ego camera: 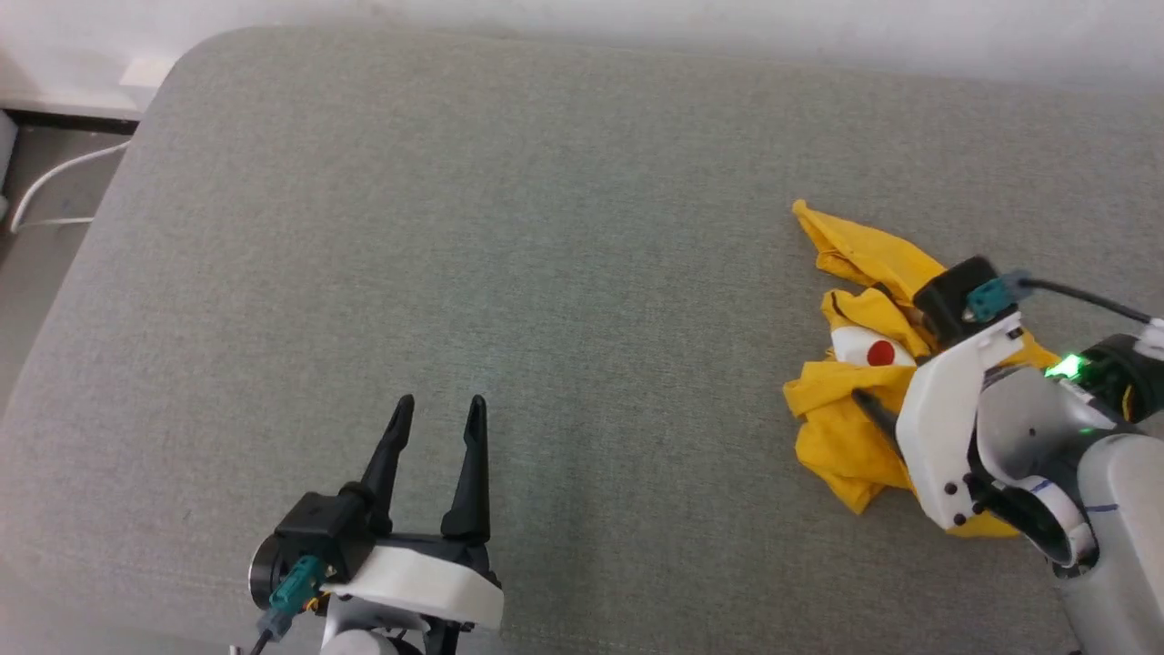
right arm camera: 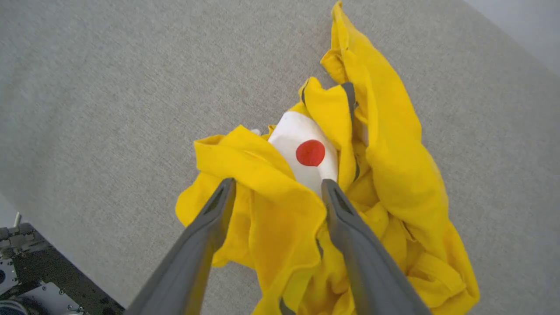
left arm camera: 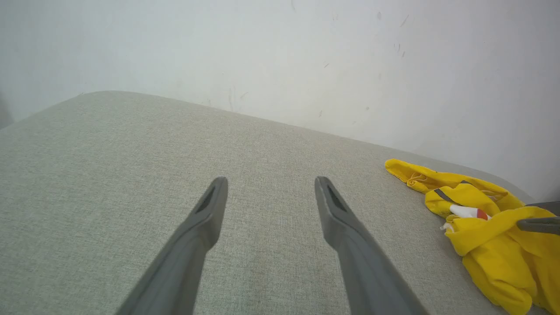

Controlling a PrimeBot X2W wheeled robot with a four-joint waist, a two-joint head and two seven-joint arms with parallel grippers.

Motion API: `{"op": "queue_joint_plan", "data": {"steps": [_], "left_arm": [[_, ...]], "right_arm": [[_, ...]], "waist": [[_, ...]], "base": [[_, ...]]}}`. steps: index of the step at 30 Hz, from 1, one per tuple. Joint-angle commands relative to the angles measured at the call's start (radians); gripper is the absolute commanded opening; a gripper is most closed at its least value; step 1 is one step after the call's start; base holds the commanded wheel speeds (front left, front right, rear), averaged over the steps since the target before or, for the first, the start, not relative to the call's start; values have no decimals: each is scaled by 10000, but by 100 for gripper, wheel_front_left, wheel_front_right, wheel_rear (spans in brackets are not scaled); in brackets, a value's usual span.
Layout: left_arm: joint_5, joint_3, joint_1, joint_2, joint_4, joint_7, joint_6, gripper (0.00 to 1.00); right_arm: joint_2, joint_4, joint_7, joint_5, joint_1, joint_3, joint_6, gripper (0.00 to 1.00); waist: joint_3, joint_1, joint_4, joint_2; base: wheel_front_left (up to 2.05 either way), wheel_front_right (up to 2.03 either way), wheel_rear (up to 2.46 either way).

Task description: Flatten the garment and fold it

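Yellow garment (right arm camera: 393,153) lies crumpled in a heap directly under your right gripper (right arm camera: 276,186), on the broad grey cushion (ego camera: 546,227) that stretches under both of your grippers. A pale wall (left arm camera: 280,43) rises past the cushion's far edge, ahead of your left gripper (ego camera: 441,402). The heap is bunched, not flat, and one long pointed tail of cloth runs away beyond your right fingertips. Your right gripper's two fingers stand spread apart, tips hovering above the cloth, with no fold between them yet; nothing is pinched. Your left gripper is released too, its fingers wide with nothing between them, hovering over bare cushion; the garment lies well off to its right, near the cushion's far edge. Just past your right fingertips, nearer the right-hand one, a white patch (right arm camera: 293,131) peeks out from between the yellow folds. A single red dot (right arm camera: 310,152) sits in the middle of that patch.
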Motion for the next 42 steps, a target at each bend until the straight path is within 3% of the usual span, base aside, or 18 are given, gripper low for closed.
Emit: {"op": "queue_joint_plan", "data": {"steps": [1, 7, 8, 9, 10, 17, 23, 29, 37, 39, 40, 41, 42], "left_arm": [[1, -15, -151, -13, 12, -46, -59, 100], [-9, -69, -233, -13, 59, -46, -95, 100], [-18, -60, -237, -13, 55, -46, -84, 100], [-24, -44, -232, -13, 52, -46, -74, 100], [-25, -22, -220, -13, 50, -46, -64, 100], [-34, 45, -8, -13, 83, -46, 8, 100], [-135, -132, 17, -13, 64, -46, 42, 100], [-145, -209, 0, -13, 93, -46, 14, 100], [-271, -441, -136, -13, 203, -46, -4, 100], [-284, -455, -150, -13, 220, -46, 7, 100], [-285, -455, -155, -13, 228, -46, 11, 100], [-285, -449, -161, -13, 235, -46, 15, 100], [-283, -437, -164, -13, 242, -46, 18, 100]], "right_arm": [[-157, 348, -24, 91, -233, 281, -9, 100], [-476, 2033, -430, 108, -562, 985, -9, 96], [-405, 2293, -501, 136, -576, 975, -9, 51], [-315, 2517, -560, 165, -584, 960, -9, 18], [-255, 2688, -601, 181, -597, 990, -9, 0], [273, 2900, -1490, 416, -1117, 274, -9, 0], [802, 2725, -2792, -384, -2378, -670, -9, 0], [1421, 3372, -3242, -996, -2810, 59, -9, 0], [2469, 5529, -4172, -788, -2247, 1711, -9, 0], [2645, 6086, -4426, -667, -2166, 1857, -9, 20], [2703, 6285, -4581, -625, -2187, 1904, -9, 90], [2749, 6442, -4760, -582, -2240, 1925, -9, 100], [2784, 6547, -4916, -518, -2312, 1957, -9, 100]], "waist": [[73, 0, 189, 0], [212, 0, 632, 0], [223, 0, 683, 0], [222, 0, 723, 0], [214, 0, 753, 0], [-109, 0, 790, 0], [-274, 0, 821, 0], [-240, 0, 906, 0], [-86, 0, 1308, 0], [-90, 0, 1362, 0], [-88, 0, 1378, 0], [-92, 0, 1384, 0], [-102, 0, 1380, 0]], "base": [[0, 0, 0], [0, 0, 0], [0, 0, 0], [0, 0, 0], [0, 0, 0], [0, 0, 0], [0, 0, 0], [0, 0, 0], [0, 0, 0], [0, 0, 0], [0, 0, 0], [0, 0, 0], [0, 0, 0]]}}
